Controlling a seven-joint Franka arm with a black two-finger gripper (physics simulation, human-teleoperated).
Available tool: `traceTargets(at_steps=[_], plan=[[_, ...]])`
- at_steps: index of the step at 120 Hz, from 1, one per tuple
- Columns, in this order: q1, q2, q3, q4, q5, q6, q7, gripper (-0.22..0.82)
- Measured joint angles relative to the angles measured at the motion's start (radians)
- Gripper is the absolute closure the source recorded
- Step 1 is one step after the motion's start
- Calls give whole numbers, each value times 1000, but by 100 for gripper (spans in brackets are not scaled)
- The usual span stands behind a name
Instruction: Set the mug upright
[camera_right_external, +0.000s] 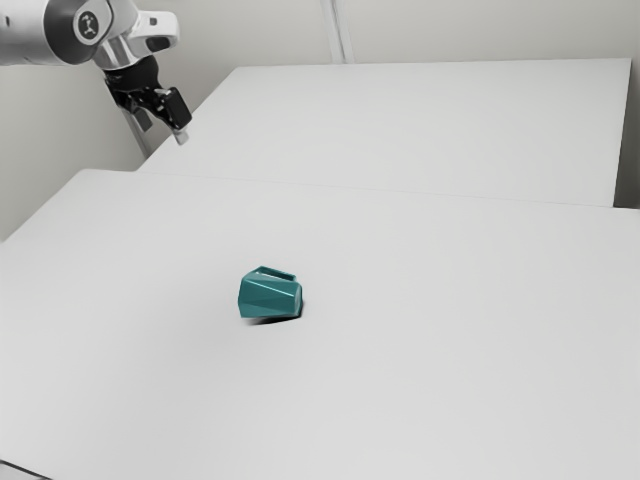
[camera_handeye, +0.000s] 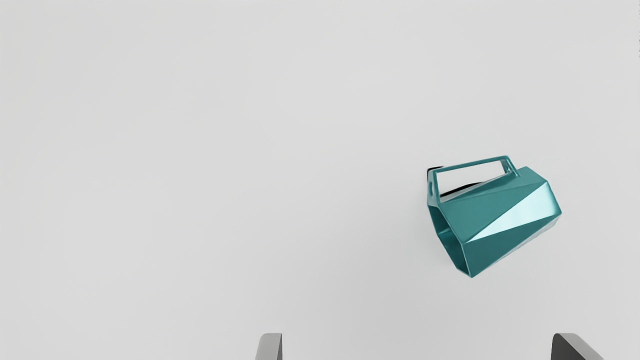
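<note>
Nearest your wrist camera, the grey fingertips (camera_handeye: 270, 348) of the black two-finger claw (camera_handeye: 417, 346) stand wide apart, holding nothing. Your teal, faceted mug (camera_handeye: 495, 215) lies on its side on the white worktop (camera_right_external: 450, 350), lower than the raised claw and towards the exterior view's right, mouth roughly facing the claw's side. Its long axis slants closer to the finger-to-finger line than across it, so you'd probably turn the claw to pinch the body; the angular handle (camera_handeye: 470, 165) might obstruct a finger.

Arm (camera_right_external: 40, 32) in from exterior view's upper left; claw (camera_right_external: 163, 130) raised, pointing down, empty, fingers (camera_handeye: 269, 347) wide apart.
</note>
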Motion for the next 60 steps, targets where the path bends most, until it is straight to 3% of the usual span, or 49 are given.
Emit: traceTargets(at_steps=[36,60], plan=[[14,-1,1,-19,-3,12,20,2],[15,-19,24,-101,-75,38,27,2]])
